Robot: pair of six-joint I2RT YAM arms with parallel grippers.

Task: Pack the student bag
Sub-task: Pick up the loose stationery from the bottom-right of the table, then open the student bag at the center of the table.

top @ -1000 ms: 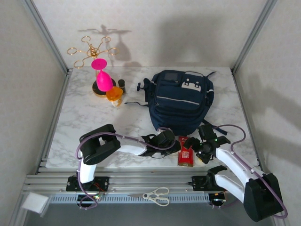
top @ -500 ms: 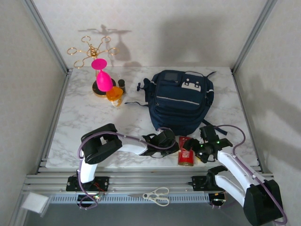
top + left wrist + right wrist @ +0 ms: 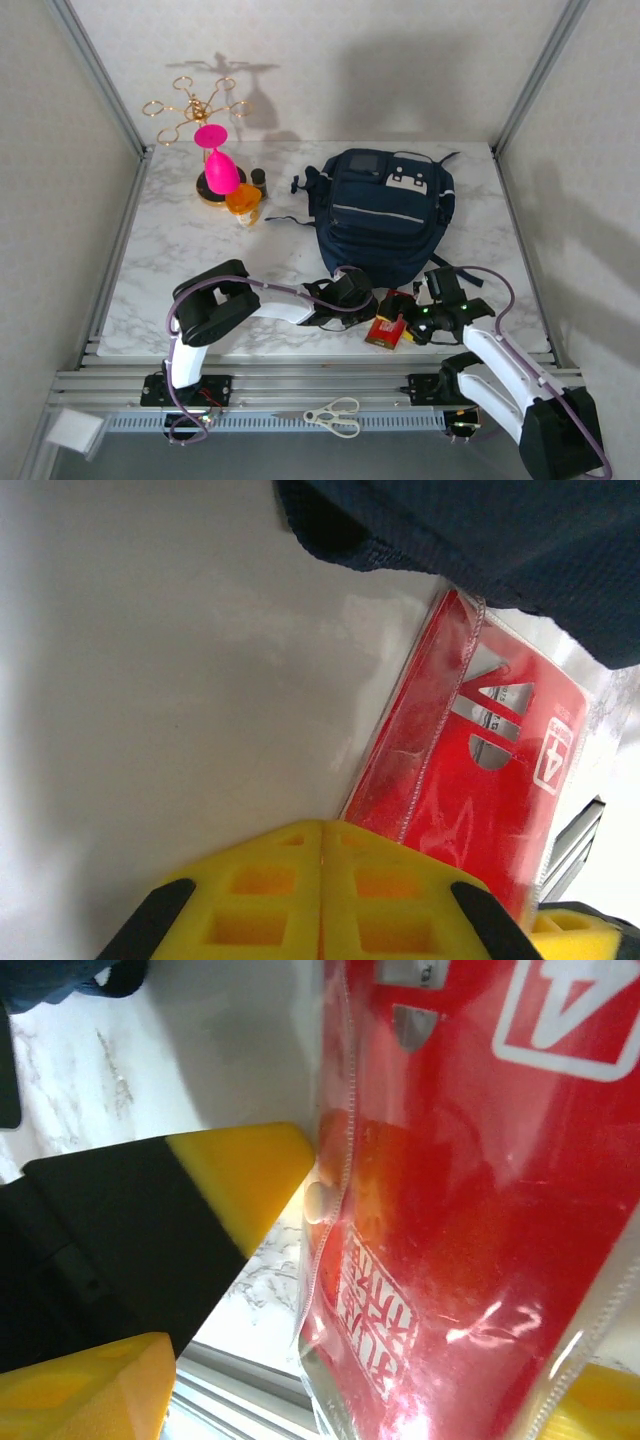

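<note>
Top external: you are seeing the red plastic pouch (image 3: 388, 326) outside the navy-blue fabric backpack (image 3: 385, 215), unpacked; left gripper (image 3: 322, 880) pressed together beside it, right gripper (image 3: 420, 1290) spread around it.

The top external camera looked down from above and behind the arm bases over the whole table (image 3: 180, 250). Both wrist cameras hung very close to its surface, facing the same red packet (image 3: 470, 770) from opposite sides; the left one also caught the student bag (image 3: 520, 550) edge
</note>
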